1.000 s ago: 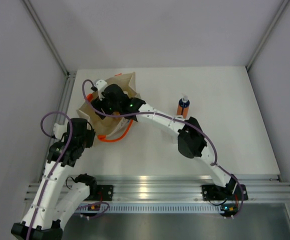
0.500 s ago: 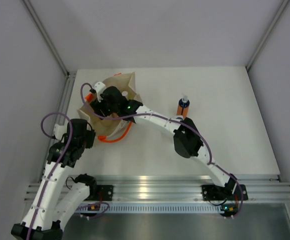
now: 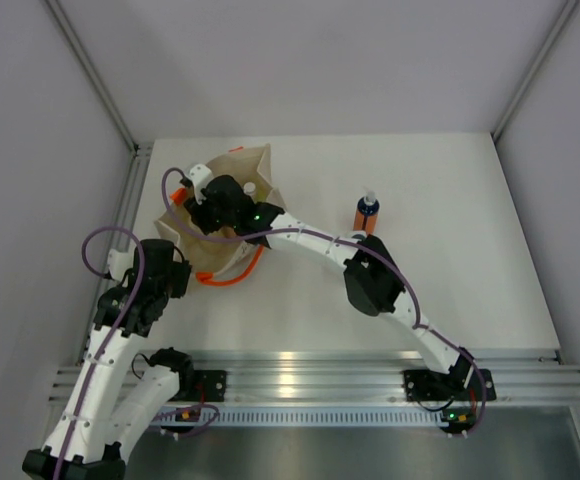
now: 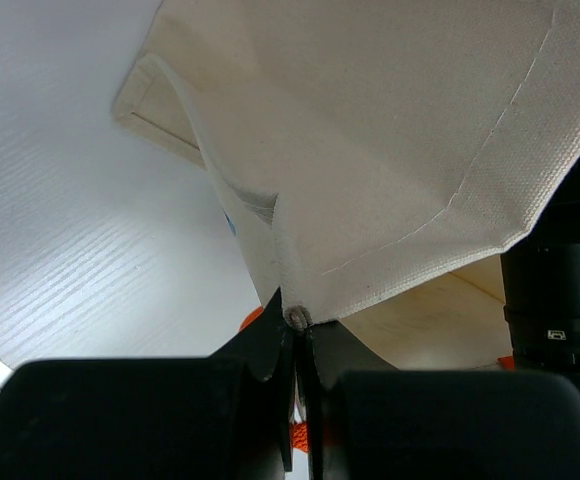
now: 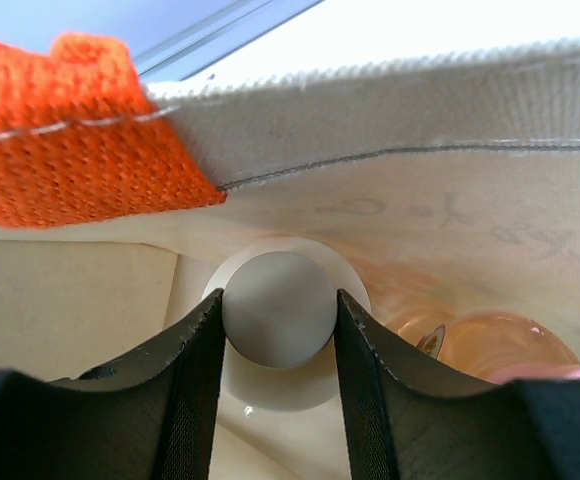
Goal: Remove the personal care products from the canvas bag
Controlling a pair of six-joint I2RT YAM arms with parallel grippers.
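At upper left, the canvas bag (image 3: 255, 165) is pinched at its edge by the left tool (image 4: 292, 325), and the cream bottle (image 5: 270, 388) inside is gripped by the right tool (image 5: 278, 300); a straight lift out seems needed next.

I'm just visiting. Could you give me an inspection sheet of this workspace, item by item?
Surface: white table.
Job's things: canvas bag open at far left; orange bottle stands outside to its right; cream bottle and peach bottle inside.
Clutter: nothing seen.
Grippers: left gripper shut on bag's edge; right gripper inside bag, shut on cream bottle's cap.
Cables: purple cables along both arms.
Surroundings: grey walls, metal rail at near edge.
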